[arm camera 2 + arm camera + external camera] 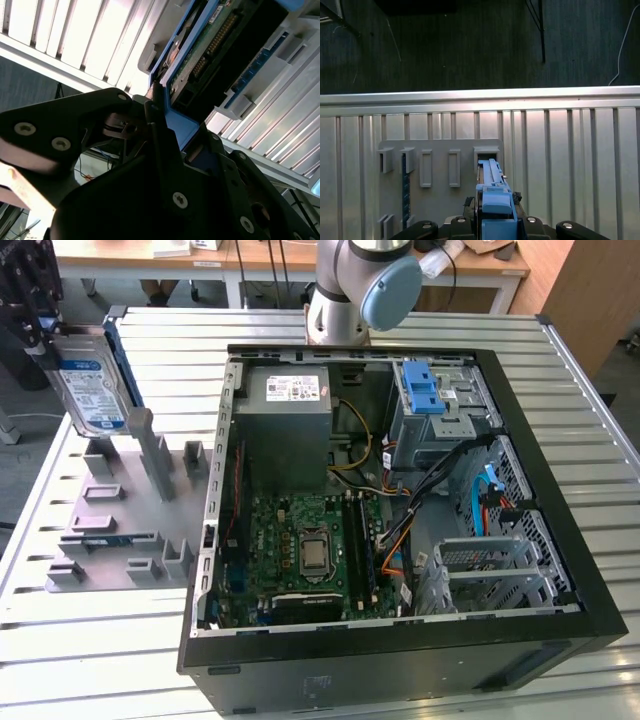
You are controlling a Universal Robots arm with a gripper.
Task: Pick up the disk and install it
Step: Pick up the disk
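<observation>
Gripper (42, 332) clamps narrowly on the top end of the disk (90, 388). The disk stands upright, label outward, over the grey slotted rack (120, 530) near the table's (90, 640) far corner at the exterior view's left. Whether its lower edge clears the rack's slot I cannot tell. An open computer case (400, 640) sits mid-table, just beside the rack.

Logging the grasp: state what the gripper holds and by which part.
The gripper holds the flat rectangular silver-metal disk with a white-and-blue label, clamped on the blue plastic carrier frame at one end of the drive.
</observation>
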